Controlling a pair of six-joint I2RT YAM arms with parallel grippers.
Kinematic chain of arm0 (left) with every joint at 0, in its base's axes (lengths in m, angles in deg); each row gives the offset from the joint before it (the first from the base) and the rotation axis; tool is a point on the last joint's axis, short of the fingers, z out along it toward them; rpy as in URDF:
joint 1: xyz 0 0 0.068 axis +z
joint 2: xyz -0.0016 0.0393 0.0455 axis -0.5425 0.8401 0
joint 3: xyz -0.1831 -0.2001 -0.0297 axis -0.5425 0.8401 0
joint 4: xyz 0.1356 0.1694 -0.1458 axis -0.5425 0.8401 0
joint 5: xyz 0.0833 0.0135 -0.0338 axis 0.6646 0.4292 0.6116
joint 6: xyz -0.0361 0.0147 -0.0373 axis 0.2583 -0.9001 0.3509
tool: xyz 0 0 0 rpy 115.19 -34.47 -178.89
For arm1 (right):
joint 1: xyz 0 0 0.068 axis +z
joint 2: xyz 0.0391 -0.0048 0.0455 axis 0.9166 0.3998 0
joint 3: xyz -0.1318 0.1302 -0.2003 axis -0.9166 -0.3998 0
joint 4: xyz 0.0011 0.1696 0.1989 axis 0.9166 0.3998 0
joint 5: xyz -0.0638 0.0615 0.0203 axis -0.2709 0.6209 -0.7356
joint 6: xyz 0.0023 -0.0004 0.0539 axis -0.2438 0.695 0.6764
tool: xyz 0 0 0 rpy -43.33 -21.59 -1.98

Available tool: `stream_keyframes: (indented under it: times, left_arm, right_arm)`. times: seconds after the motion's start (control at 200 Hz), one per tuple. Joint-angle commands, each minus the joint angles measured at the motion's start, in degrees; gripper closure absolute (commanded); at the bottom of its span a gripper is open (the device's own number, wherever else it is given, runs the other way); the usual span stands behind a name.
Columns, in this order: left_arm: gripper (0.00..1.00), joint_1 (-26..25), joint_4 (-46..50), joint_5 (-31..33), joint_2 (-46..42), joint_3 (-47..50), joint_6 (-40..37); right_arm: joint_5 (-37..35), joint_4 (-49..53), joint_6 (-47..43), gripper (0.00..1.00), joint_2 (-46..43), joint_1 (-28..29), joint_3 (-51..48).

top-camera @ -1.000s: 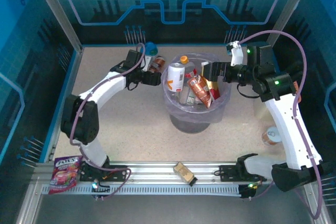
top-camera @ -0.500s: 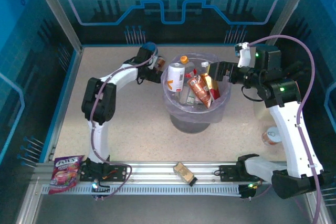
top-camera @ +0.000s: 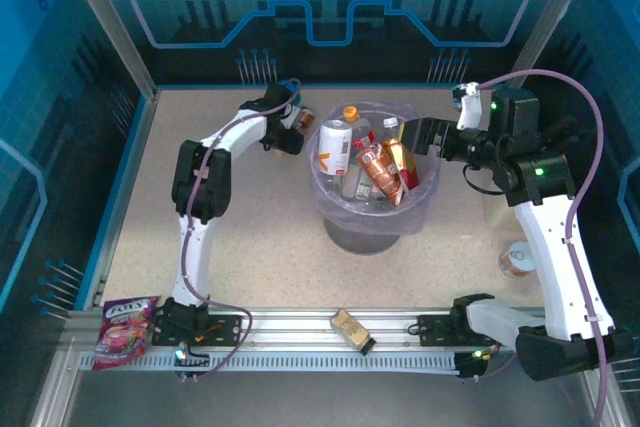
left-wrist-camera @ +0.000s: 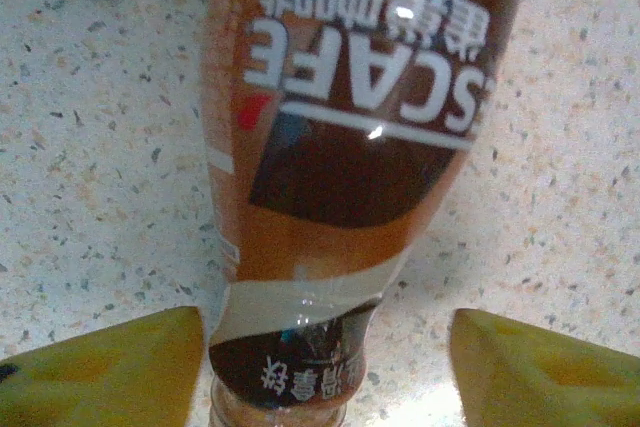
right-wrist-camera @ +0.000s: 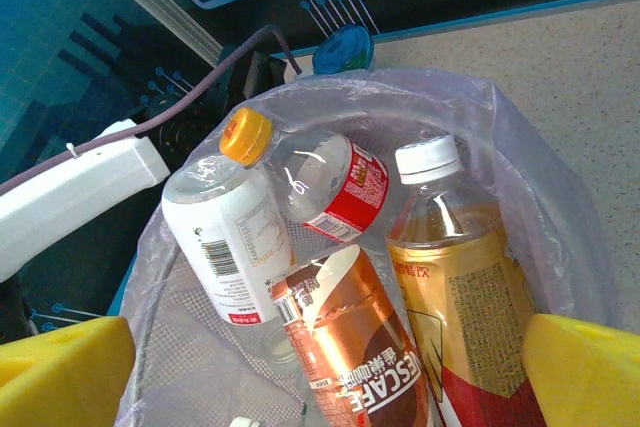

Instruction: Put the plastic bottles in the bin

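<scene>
Red snack packet (top-camera: 124, 327) and gold-brown box (top-camera: 352, 330), perhaps cardboard, lie apart.

The speckled beige table (top-camera: 255, 242) is carrying a grey bin (top-camera: 371, 234) in the upper middle. A brown bottle (top-camera: 304, 119) is lying upper left; another bottle (top-camera: 514, 259) is resting at the right edge.

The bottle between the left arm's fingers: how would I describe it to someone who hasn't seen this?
Find the round grey bin with the lavender liner mid-table. Behind it to the left, the left gripper sits astride a brown-and-orange coffee bottle with big white lettering. A similar copper bottle sits in the bin; this one lies on the tabletop.
</scene>
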Motion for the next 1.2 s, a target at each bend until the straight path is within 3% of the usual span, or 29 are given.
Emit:
stream_keyframes:
  times: [0.0, 0.16, 0.405, 0.57, 0.74, 0.876, 1.196]
  left_arm:
    - [0.42, 0.11, 3.19, 1.33, 1.50, -0.37, -1.77]
    - [0.57, 0.02, 0.61, 1.05, -0.68, 2.77, -2.38]
    - [0.65, -0.28, -3.56, -1.99, -7.86, 8.71, -1.82]
    - [0.65, -1.80, -8.73, -2.88, -21.17, 19.36, -0.72]
    - [0.65, -1.85, -9.27, 0.39, -36.98, 28.57, 7.18]
    - [0.65, -1.91, -7.97, 0.70, -48.91, 33.25, 13.96]
    - [0.68, -4.09, -16.79, -18.80, -70.42, 42.16, 30.74]
  right_arm:
    - [1.45, -0.98, 0.86, 0.00, -1.31, -0.84, -0.81]
    - [1.30, -1.09, 1.14, 0.00, -1.94, -1.34, -0.83]
    - [1.43, 0.95, 0.56, 0.01, -1.43, -1.44, 2.88]
    - [1.69, 1.02, 0.42, 0.01, -0.27, -1.38, 5.84]
    - [6.10, -5.17, 4.51, 0.02, 3.00, -0.27, 7.55]
    - [6.21, -7.62, 5.53, 0.01, 8.18, 4.33, 12.52]
    - [3.48, -11.99, 5.17, 0.00, 23.82, 20.27, 27.28]
